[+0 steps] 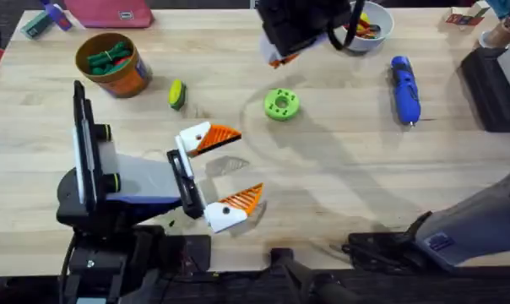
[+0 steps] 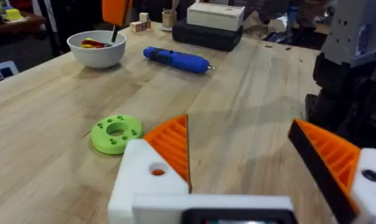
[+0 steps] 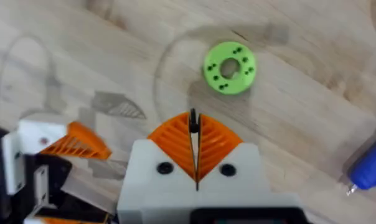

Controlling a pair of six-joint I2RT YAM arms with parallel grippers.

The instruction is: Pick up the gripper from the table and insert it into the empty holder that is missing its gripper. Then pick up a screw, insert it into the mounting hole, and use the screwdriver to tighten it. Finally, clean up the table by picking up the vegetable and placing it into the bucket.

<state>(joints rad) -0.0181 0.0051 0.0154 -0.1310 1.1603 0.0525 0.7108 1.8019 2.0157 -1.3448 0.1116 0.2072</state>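
1. The left gripper rests low over the near table, its orange fingers spread wide. Both of its white blocks carry a finger, so the insertion looks done.
2. The right gripper hangs above the green disc, fingers pressed together on a thin black piece, probably the screw.
3. Next, the screw likely needs lining up with the mounting hole.
4. The screwdriver lies far right. The vegetable lies far left, beside the bucket.
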